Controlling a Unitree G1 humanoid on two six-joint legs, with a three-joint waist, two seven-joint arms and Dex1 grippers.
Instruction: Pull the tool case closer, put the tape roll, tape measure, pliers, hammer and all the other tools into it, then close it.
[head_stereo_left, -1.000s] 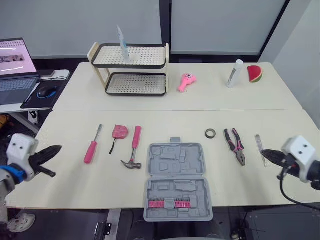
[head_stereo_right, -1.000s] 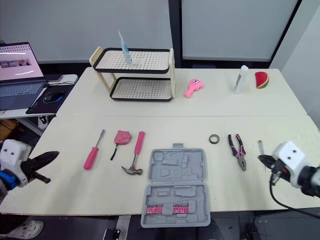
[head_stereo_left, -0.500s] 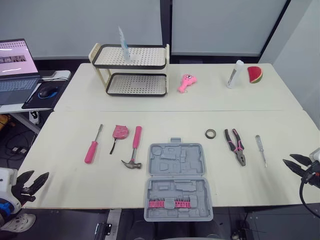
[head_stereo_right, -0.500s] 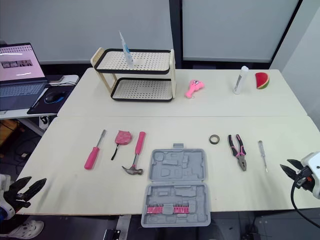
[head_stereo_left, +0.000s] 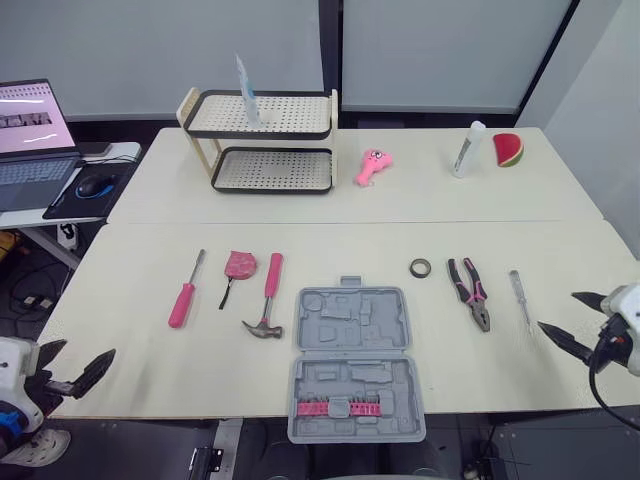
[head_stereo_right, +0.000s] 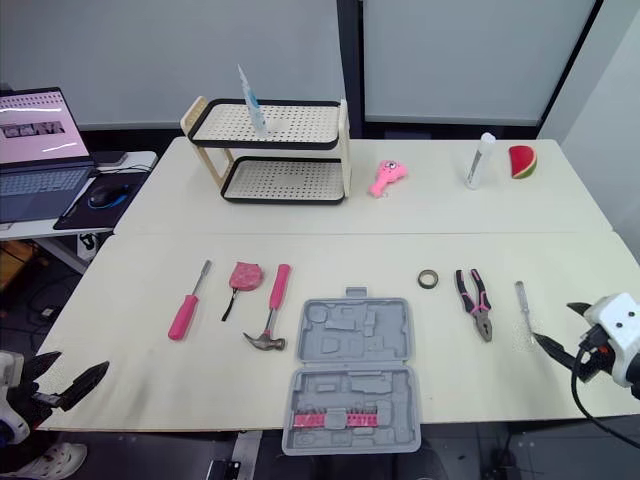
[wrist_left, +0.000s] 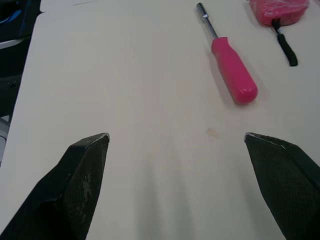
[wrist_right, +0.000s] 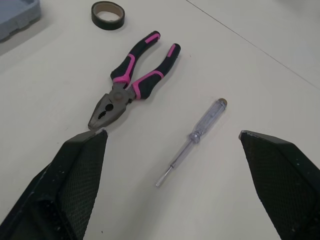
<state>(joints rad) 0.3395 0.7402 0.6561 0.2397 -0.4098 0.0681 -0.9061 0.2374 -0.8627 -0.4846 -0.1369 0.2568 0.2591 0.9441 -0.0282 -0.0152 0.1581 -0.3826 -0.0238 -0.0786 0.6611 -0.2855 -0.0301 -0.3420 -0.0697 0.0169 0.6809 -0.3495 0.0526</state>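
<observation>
The grey tool case (head_stereo_left: 353, 360) lies open at the table's front edge, with pink bits in its near half. To its left lie the hammer (head_stereo_left: 268, 300), the pink tape measure (head_stereo_left: 239, 264) and a pink screwdriver (wrist_left: 227, 70). To its right are the tape roll (head_stereo_left: 421, 267), the pliers (wrist_right: 131, 85) and a clear screwdriver (wrist_right: 195, 137). My left gripper (head_stereo_left: 80, 357) hangs open and empty at the table's front left corner. My right gripper (head_stereo_left: 560, 312) stands open and empty just right of the clear screwdriver.
A two-tier rack (head_stereo_left: 262, 140), a pink toy (head_stereo_left: 373, 164), a white bottle (head_stereo_left: 468, 148) and a watermelon slice (head_stereo_left: 508, 150) stand along the far side. A laptop (head_stereo_left: 25, 130) and mouse sit on a side desk to the left.
Both grippers have gone from shut to wide open. They drew back and down toward the table's front edge, and the right one has since come back in toward the clear screwdriver.
</observation>
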